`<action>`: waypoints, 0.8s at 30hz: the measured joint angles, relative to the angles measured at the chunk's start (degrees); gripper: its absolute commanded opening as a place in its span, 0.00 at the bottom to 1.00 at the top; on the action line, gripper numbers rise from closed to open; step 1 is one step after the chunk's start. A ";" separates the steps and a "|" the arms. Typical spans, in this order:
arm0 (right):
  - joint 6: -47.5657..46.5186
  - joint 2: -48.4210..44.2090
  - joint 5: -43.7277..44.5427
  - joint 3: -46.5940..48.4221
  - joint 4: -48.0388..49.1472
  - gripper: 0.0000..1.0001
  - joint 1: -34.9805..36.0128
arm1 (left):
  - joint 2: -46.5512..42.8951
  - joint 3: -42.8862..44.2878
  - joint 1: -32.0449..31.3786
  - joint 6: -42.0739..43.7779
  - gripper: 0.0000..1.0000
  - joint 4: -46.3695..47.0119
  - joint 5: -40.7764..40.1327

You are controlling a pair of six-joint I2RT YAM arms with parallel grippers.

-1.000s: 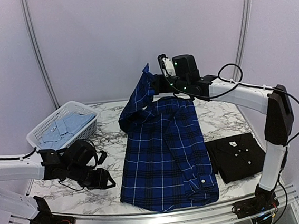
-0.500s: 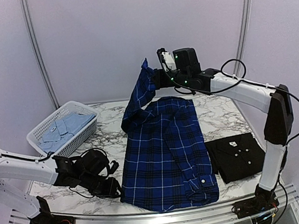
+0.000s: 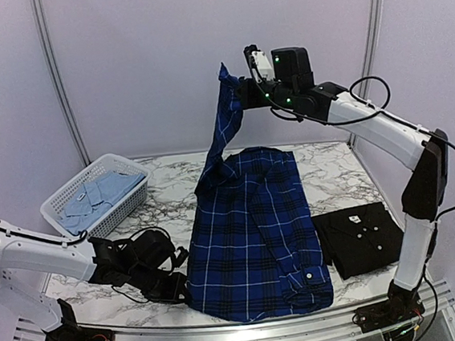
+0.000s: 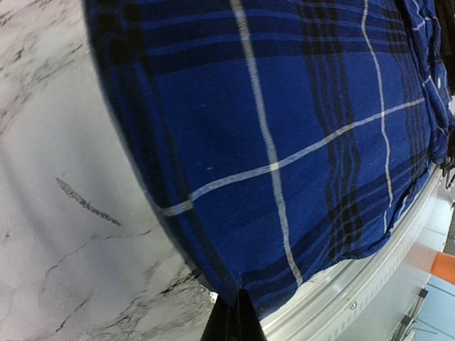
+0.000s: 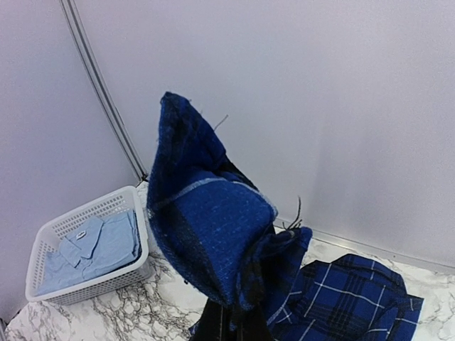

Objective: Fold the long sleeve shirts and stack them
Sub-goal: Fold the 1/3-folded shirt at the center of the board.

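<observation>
Blue-and-navy plaid shirt (image 3: 254,232) spread flat mid-desk (image 3: 166,200), collar at far end, hem at near edge. One sleeve (image 3: 223,126) held high above far-left shoulder by right claw (image 3: 245,88): clamped tight on sleeve end, cloth bunched over tips in wrist view. Left claw (image 3: 178,286) low at near-left hem corner; tips look drawn together right at hem edge. Cloth between them or not: can't tell. Black shirt (image 3: 361,238) folded on right of desk, just beside plaid. Pale blue shirt (image 3: 104,189) in white basket (image 3: 53,205), far left.

Handling, best guess:
- Light woven cloth, soft, zero stiffness. Drapes, sags and creases wherever unsupported.
- Not fragile. Probably slides as a sheet on the marble top if pulled from one end.
- Best holds: cuff, hem corners, shoulder seam. Doubled fabric there, less slip.
- Avoid pinching mid-panel: likely grabs the lower layer too.
- Risk: sleeve twisting on lay-down. Better laid straight across body, with hem corner pinned.
</observation>
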 measured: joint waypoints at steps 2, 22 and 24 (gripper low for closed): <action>-1.05 0.00 1.01 0.87 -0.72 0.00 -0.11 | -0.22 1.25 -0.02 0.33 0.00 -0.44 -0.35; -8.61 -4.11 8.02 -2.64 -4.37 0.00 -9.86 | 12.55 28.00 -5.27 14.47 0.00 -6.75 6.43; -8.68 -6.56 8.39 -5.60 -4.26 0.00 -11.28 | 15.52 30.99 -5.53 15.98 0.00 -7.50 8.11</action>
